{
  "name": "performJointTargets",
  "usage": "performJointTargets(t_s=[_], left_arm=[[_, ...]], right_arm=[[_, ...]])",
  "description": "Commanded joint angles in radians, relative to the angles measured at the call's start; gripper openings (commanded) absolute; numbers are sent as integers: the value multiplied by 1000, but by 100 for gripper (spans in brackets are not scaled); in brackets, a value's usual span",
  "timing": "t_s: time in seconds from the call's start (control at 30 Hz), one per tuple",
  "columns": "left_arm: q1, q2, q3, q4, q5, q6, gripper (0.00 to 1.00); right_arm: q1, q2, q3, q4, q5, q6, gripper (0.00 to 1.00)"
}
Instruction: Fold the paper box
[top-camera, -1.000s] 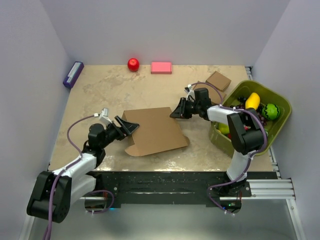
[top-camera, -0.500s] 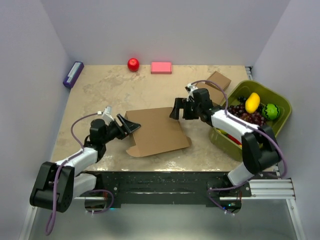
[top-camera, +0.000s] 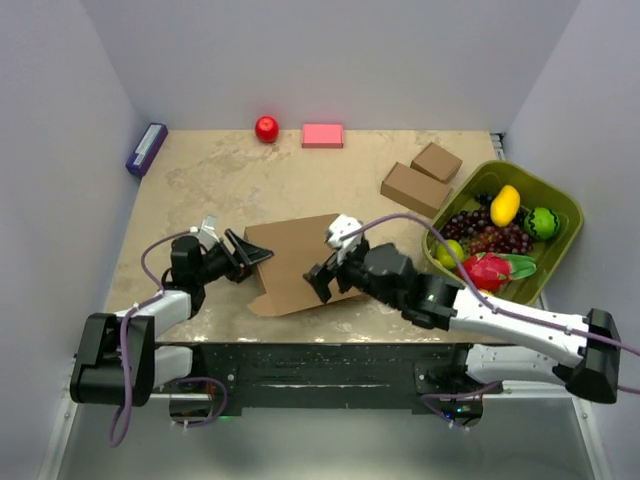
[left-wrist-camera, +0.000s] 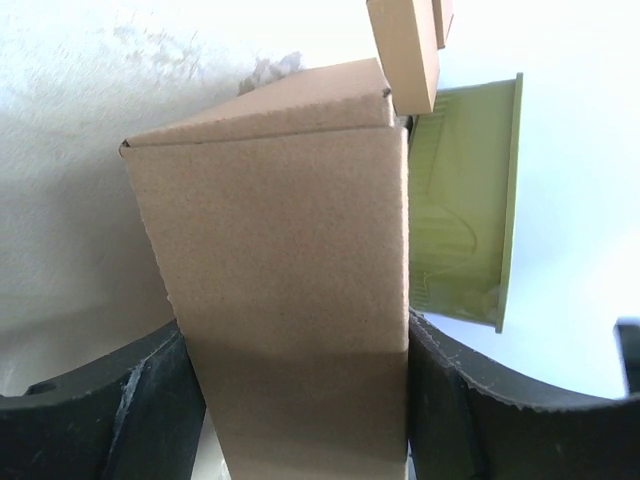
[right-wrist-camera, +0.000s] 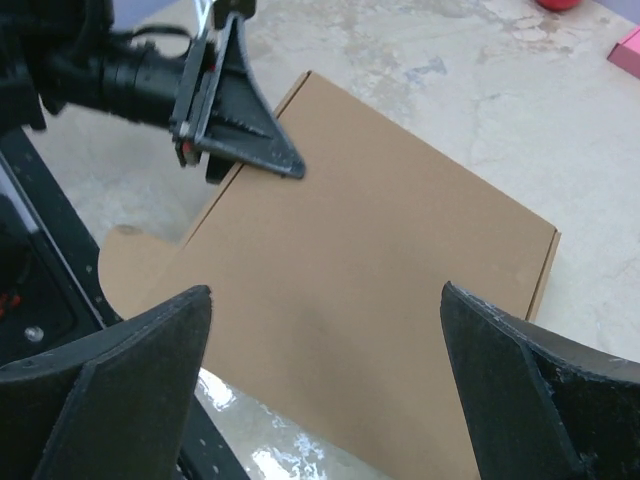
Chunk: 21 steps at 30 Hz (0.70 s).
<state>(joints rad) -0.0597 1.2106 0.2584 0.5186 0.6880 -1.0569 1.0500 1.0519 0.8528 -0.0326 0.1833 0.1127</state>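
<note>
Both arms meet at the paper box (top-camera: 293, 250) in the middle of the table, near its front edge. One grips it, the other hangs open above it.

The left gripper (top-camera: 255, 258) has its fingers closed on the box's left edge, cardboard pressed between them. The right gripper (right-wrist-camera: 325, 292) hovers over the box's near-right part with its fingers spread wide, holding nothing. The box lies flat and plain brown, with a rounded tab poking out at its near-left corner. At the right side, the green bin (top-camera: 540, 187) holds fruit: a yellow lemon (top-camera: 505, 204), a green melon-like ball (top-camera: 543, 222), dark grapes (top-camera: 487, 234), a red dragon fruit (top-camera: 486, 270) and a pale green fruit (top-camera: 450, 251). Two small brown boxes (top-camera: 413, 188) lie just beside the bin's far-left side.
</note>
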Motion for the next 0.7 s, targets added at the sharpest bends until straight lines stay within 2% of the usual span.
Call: performJointTargets(t_s=[0.0, 0.13, 0.23, 0.43, 0.67], left_arm=[[34, 15, 38, -15, 97, -23, 16], [49, 26, 47, -37, 122, -15, 15], [54, 35, 42, -26, 130, -28, 12], [58, 50, 27, 14, 151, -61, 9], [60, 61, 18, 43, 165, -86, 8]], right_arm=[[201, 75, -24, 28, 324, -107, 99], [387, 172, -27, 97, 522, -215, 99], [474, 244, -44, 180, 645, -286, 99], [515, 423, -77, 339, 778, -408, 99], [527, 568, -69, 468, 812, -490, 99]])
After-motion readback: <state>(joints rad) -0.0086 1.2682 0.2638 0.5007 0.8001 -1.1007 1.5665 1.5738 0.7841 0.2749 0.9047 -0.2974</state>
